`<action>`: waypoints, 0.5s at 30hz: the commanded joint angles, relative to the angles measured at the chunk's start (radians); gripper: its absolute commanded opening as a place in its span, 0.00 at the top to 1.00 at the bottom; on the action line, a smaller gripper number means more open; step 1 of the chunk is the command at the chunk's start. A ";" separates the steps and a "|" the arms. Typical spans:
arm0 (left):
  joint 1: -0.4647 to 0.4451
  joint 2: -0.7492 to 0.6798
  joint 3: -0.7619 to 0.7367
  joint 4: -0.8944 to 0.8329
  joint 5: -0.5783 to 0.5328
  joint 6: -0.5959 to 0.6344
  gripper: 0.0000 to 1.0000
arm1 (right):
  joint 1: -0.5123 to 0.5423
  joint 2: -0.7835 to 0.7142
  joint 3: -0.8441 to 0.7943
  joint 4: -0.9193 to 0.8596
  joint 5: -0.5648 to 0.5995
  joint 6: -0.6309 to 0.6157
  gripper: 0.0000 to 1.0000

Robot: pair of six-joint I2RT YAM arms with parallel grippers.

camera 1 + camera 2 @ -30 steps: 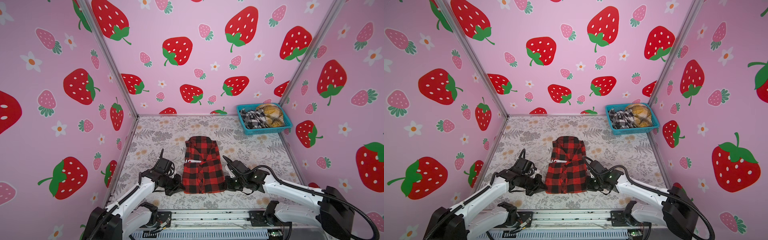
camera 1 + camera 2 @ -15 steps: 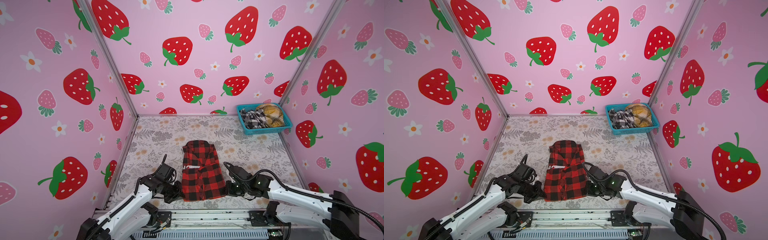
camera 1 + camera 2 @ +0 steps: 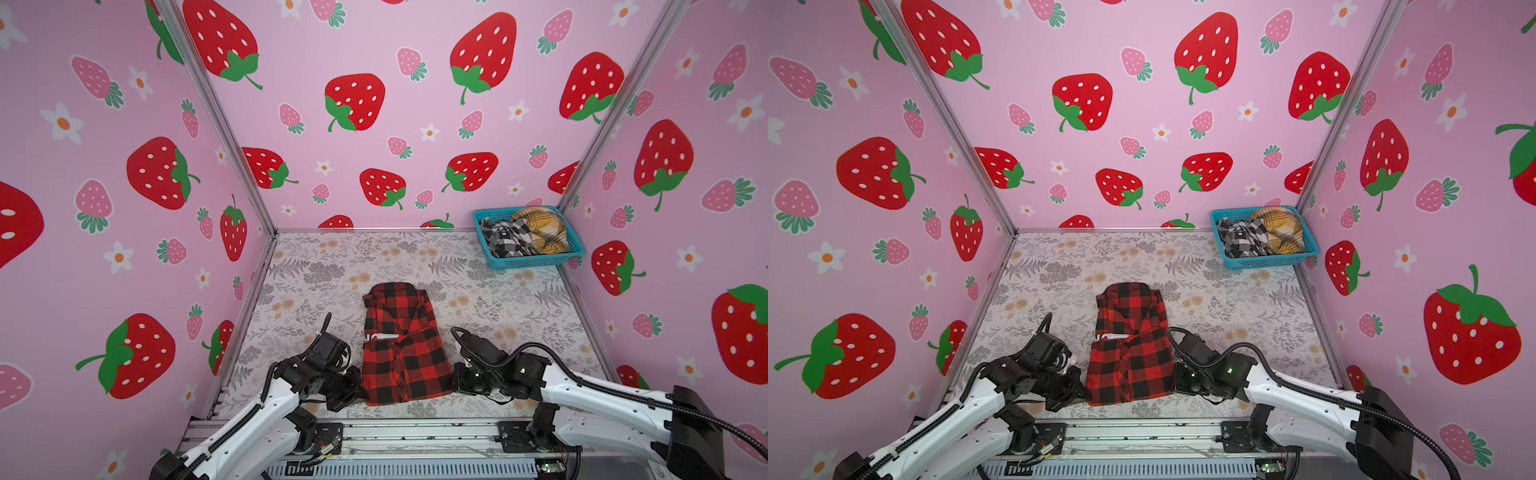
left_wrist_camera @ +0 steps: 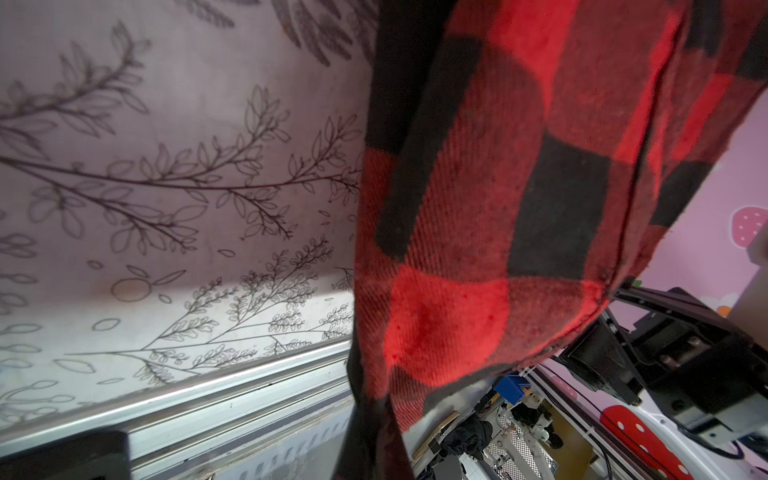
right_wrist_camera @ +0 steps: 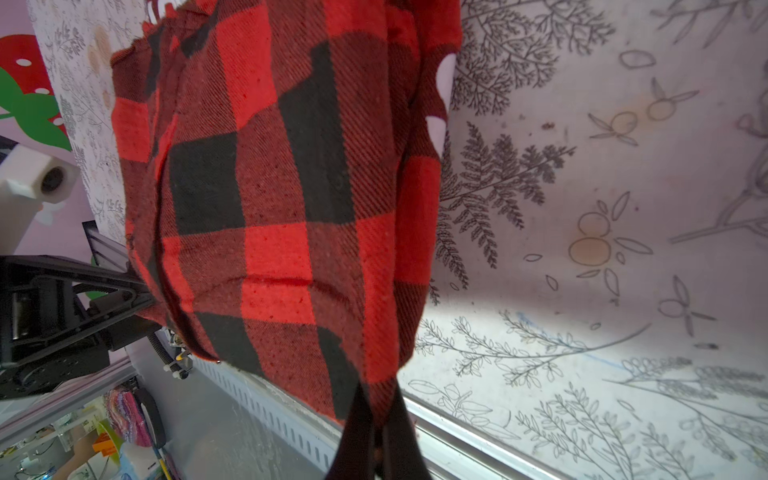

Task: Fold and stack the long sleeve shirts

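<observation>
The red-and-black check shirt point(image 3: 401, 345) lies lengthwise in the middle of the floral cloth, with white letters showing at a fold across it. My left gripper point(image 3: 360, 384) is shut on its near left corner. My right gripper point(image 3: 455, 380) is shut on its near right corner. In the left wrist view the red shirt point(image 4: 498, 187) hangs from the shut left gripper point(image 4: 374, 449) over the table's front rail. In the right wrist view the red shirt point(image 5: 282, 187) rises from the shut right gripper point(image 5: 378, 440). A black-and-white shirt point(image 3: 505, 239) and a mustard shirt point(image 3: 540, 230) lie crumpled in the basket.
The turquoise basket point(image 3: 536, 262) stands in the far right corner against the strawberry walls. A metal rail point(image 3: 415, 430) runs along the front edge just below the held hem. Bare floral cloth point(image 3: 316, 274) lies beyond and on both sides of the shirt.
Both grippers have drawn back toward the front rail, pulling the red shirt along the cloth toward the near edge. Both grips have stayed shut.
</observation>
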 commanded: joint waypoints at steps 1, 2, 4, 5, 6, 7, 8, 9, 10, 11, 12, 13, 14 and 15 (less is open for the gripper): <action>-0.013 -0.031 -0.013 -0.055 -0.026 -0.028 1.00 | 0.019 -0.016 -0.019 -0.015 0.046 0.056 1.00; -0.015 -0.035 -0.014 -0.055 -0.027 -0.030 1.00 | 0.026 -0.015 -0.017 -0.013 0.050 0.060 1.00; -0.020 -0.038 -0.009 -0.057 -0.029 -0.029 1.00 | 0.036 -0.014 -0.009 -0.016 0.057 0.065 1.00; -0.021 -0.039 -0.005 -0.057 -0.031 -0.031 1.00 | 0.036 -0.017 -0.005 -0.019 0.063 0.066 1.00; -0.021 -0.040 0.001 -0.052 -0.031 -0.036 1.00 | 0.036 -0.020 0.000 -0.023 0.070 0.070 1.00; -0.021 -0.041 0.008 -0.048 -0.033 -0.041 1.00 | 0.036 -0.024 0.006 -0.026 0.077 0.076 1.00; -0.020 -0.041 0.016 -0.042 -0.035 -0.050 1.00 | 0.036 -0.030 0.015 -0.035 0.084 0.083 1.00; -0.021 -0.040 0.028 -0.035 -0.038 -0.060 1.00 | 0.036 -0.032 0.029 -0.045 0.091 0.090 1.00; -0.021 -0.039 0.040 -0.034 -0.041 -0.066 1.00 | 0.036 -0.033 0.043 -0.056 0.100 0.094 1.00; -0.021 -0.035 0.058 -0.041 -0.050 -0.072 1.00 | 0.036 -0.032 0.059 -0.067 0.108 0.098 1.00; -0.020 -0.031 0.078 -0.050 -0.060 -0.073 1.00 | 0.036 -0.030 0.075 -0.075 0.114 0.099 1.00; -0.021 -0.025 0.096 -0.056 -0.068 -0.073 1.00 | 0.035 -0.027 0.089 -0.080 0.118 0.098 1.00; -0.020 -0.017 0.114 -0.063 -0.073 -0.073 1.00 | 0.034 -0.023 0.102 -0.089 0.122 0.098 1.00; -0.020 -0.008 0.129 -0.066 -0.074 -0.071 1.00 | 0.032 -0.018 0.114 -0.097 0.123 0.096 1.00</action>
